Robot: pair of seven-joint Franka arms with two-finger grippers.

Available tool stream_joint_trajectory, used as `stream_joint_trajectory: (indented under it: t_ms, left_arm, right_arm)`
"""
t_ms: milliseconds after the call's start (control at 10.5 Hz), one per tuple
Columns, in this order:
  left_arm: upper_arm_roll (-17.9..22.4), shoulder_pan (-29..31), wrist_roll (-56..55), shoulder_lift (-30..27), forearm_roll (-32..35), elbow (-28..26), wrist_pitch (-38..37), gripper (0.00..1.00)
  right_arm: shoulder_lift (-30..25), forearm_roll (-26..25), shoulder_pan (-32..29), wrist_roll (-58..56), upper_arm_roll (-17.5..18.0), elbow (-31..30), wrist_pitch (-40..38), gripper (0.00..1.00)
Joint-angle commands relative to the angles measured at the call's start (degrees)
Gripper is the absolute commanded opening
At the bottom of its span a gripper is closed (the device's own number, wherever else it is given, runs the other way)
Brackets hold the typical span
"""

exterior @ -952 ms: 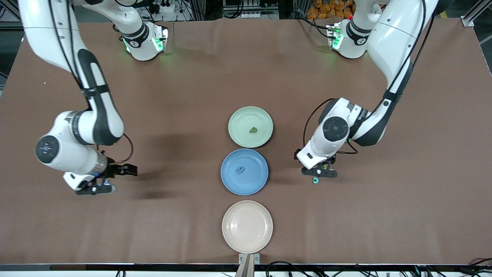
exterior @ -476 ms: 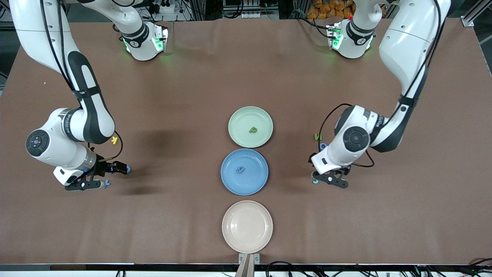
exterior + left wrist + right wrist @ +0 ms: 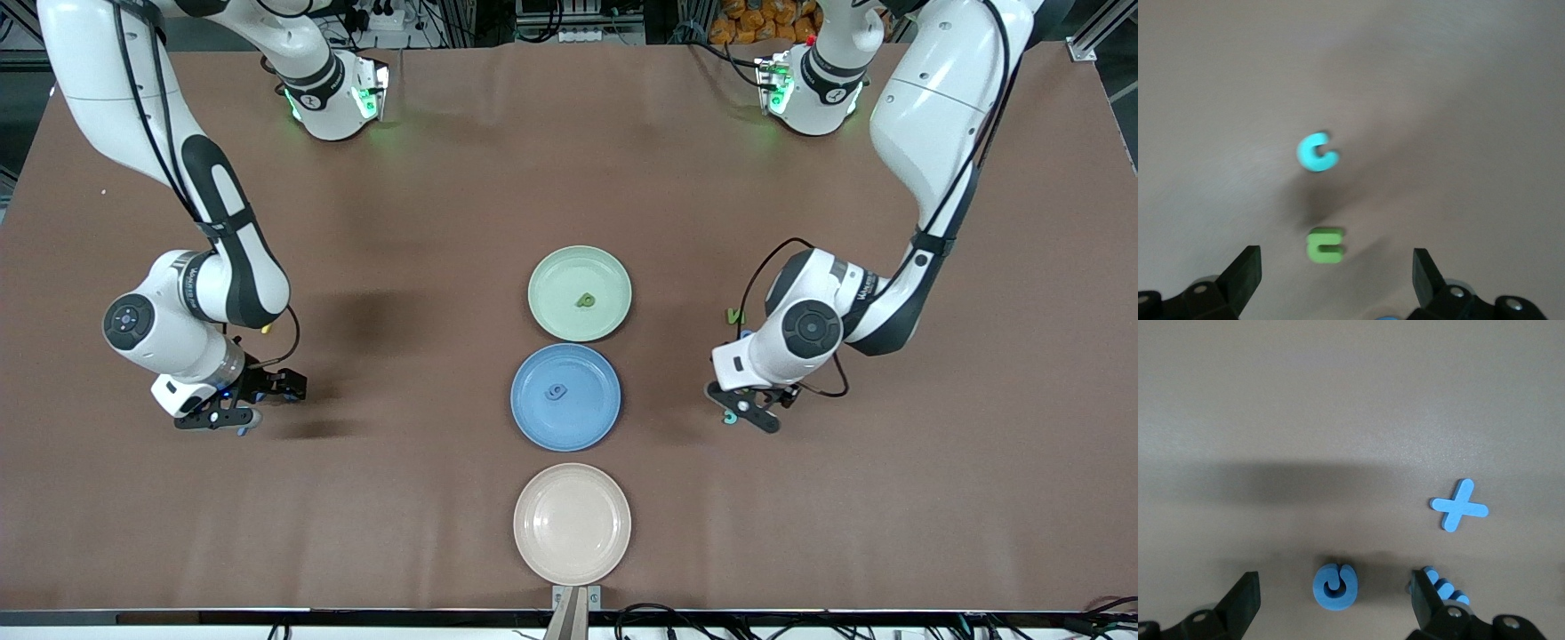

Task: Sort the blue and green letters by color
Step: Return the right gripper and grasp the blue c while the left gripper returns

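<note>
Hiding most letters beneath them, both arms hover with fingers spread wide, holding nothing: left gripper (image 3: 1336, 283) over a green letter (image 3: 1325, 245), right gripper (image 3: 1335, 603) over a blue letter (image 3: 1335, 587).

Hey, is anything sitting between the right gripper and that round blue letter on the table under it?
Nothing visible. The right gripper hangs with open jaws over the round blue letter, bare table around it. A blue cross and a ridged blue piece lie to the side.
</note>
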Motion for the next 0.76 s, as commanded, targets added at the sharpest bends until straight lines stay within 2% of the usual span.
stream_joint_trajectory:
  t_ms: [0,190,286,381,571,667]
  left_arm:
    - [-0.2,0.3,8.7,1.1,0.8,1.2,0.9,1.0]
    - [-0.1,0.3,9.6,1.5,0.9,1.2,1.4,1.0]
    - [-0.1,0.6,9.3,2.0,0.2,1.1,3.1,1.0]
    - [-0.1,1.1,8.6,2.6,0.1,0.9,4.1,1.0]
    - [0.0,1.3,5.0,2.9,0.0,0.8,4.2,1.0]
    - [0.0,1.3,3.8,3.2,0.1,0.8,4.2,1.0]
  right_arm:
    - [0.7,-0.6,-0.3,-0.2,0.5,-2.1,3.1,1.0]
    - [1.3,-0.6,-0.2,0.0,0.5,-2.2,3.9,1.0]
    - [1.8,-0.6,-0.1,0.1,0.6,-2.3,4.9,0.87]
    - [1.9,-0.6,0.0,0.3,0.6,-2.3,4.9,0.7]
    - [1.9,-0.5,0.0,0.5,1.0,-3.1,4.9,0.42]
    - [1.9,-0.4,0.0,0.5,1.1,-3.5,5.1,0.31]
